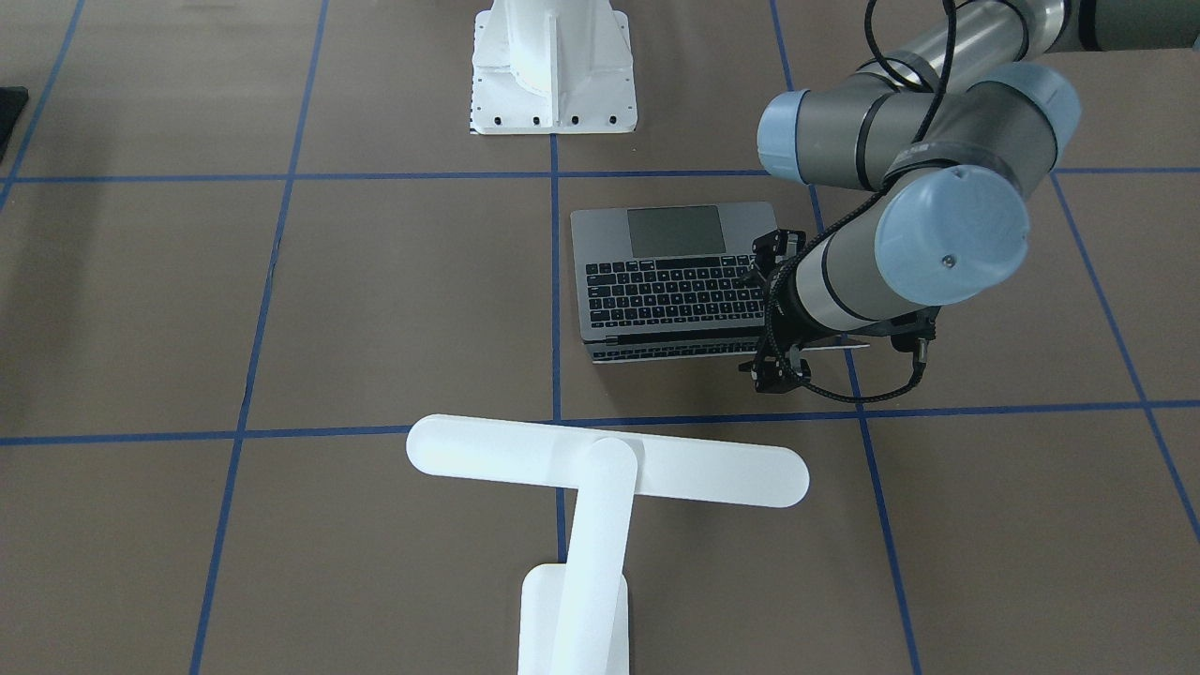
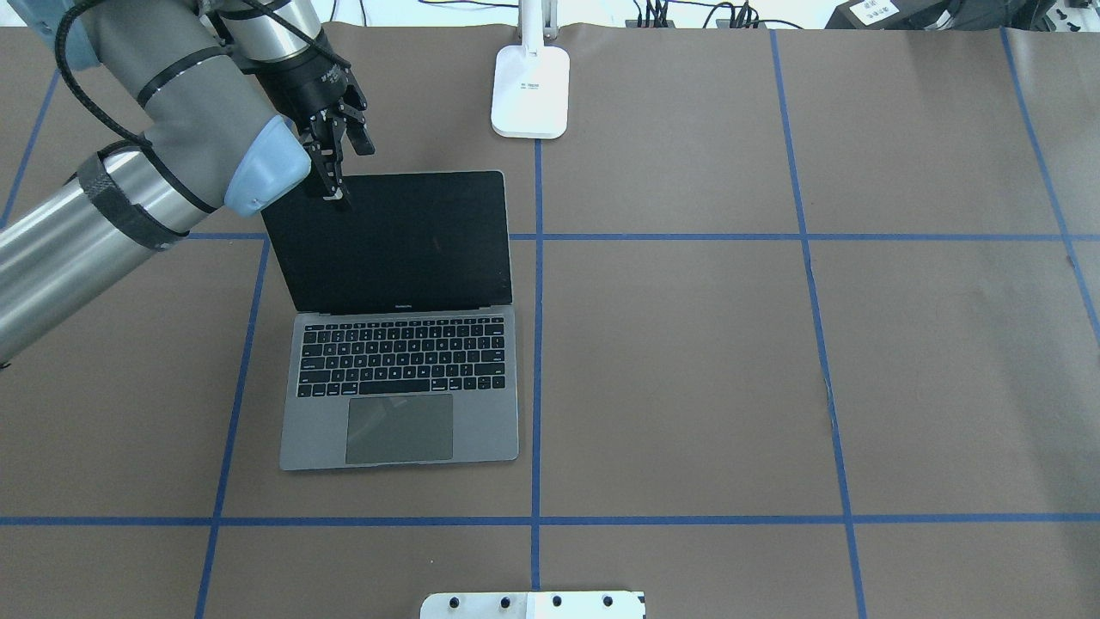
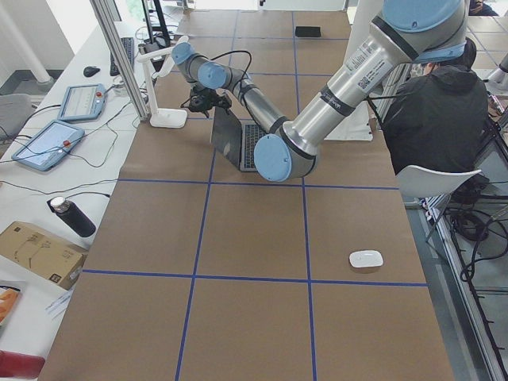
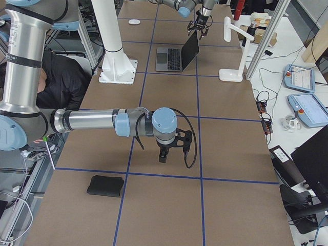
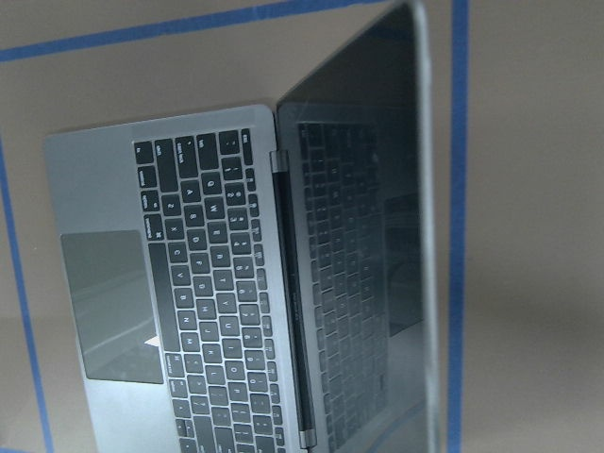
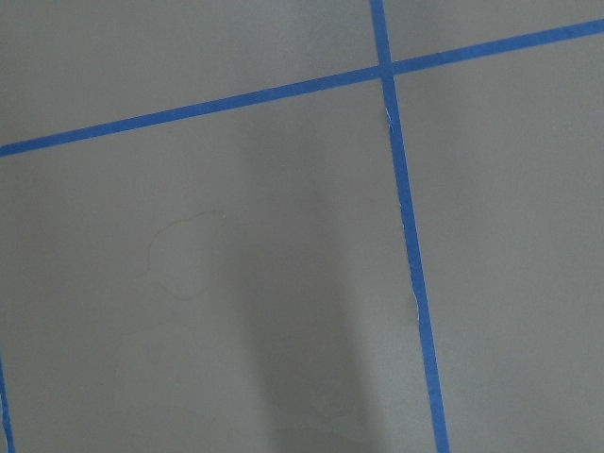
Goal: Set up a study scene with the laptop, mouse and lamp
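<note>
The laptop [image 2: 400, 378] stands open. We see the left gripper [image 2: 351, 172] spread at its screen corner, seemingly not clamping; the right gripper [image 4: 171, 154] is open and empty.

The open laptop [image 2: 404, 378], its screen raised, blocks the desk's [image 2: 687, 387] left-centre. The left arm [image 2: 172, 103] and left tool [image 2: 346, 170] hang over the screen's far left corner. The lamp [image 2: 530, 90] stands just beyond, a gap between them. Rightward, bare desk leaves wide room to pass.

Overhead from behind, front facing robot, both share laptop [image 2: 400, 378]; wrists close
</note>
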You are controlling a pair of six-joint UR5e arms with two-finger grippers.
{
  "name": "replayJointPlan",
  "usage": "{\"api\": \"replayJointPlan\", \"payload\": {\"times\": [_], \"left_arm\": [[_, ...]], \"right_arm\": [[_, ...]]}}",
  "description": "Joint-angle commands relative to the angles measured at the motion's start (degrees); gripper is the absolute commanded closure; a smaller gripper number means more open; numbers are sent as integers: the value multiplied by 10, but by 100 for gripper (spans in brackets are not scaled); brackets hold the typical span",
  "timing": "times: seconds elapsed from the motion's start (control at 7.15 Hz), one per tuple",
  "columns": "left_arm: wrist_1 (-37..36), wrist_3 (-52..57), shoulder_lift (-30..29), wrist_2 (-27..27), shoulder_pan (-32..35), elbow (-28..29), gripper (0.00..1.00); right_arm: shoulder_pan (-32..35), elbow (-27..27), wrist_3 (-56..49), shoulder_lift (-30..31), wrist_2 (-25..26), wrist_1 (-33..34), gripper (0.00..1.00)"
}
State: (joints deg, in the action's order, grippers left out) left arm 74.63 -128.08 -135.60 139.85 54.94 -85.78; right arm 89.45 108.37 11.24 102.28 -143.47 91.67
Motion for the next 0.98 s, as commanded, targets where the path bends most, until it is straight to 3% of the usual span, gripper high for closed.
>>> {"api": "replayJointPlan", "payload": {"times": [0.0,0.28,0.56,0.84], "left_arm": [[0,53,12,-50,16,-16,0],[-1,135,94,-51,56,-97,0],[-3,213,108,-52,88,-106,0],[-4,272,131,-76,99,-143,0]], "right_arm": [[-8,1,-3,-4,1,-4,1],[-8,0,-5,-4,-35,-4,1],[-17,1,-7,-1,-33,-58,1],[-27,-4,-9,19,-48,-61,1]]}}
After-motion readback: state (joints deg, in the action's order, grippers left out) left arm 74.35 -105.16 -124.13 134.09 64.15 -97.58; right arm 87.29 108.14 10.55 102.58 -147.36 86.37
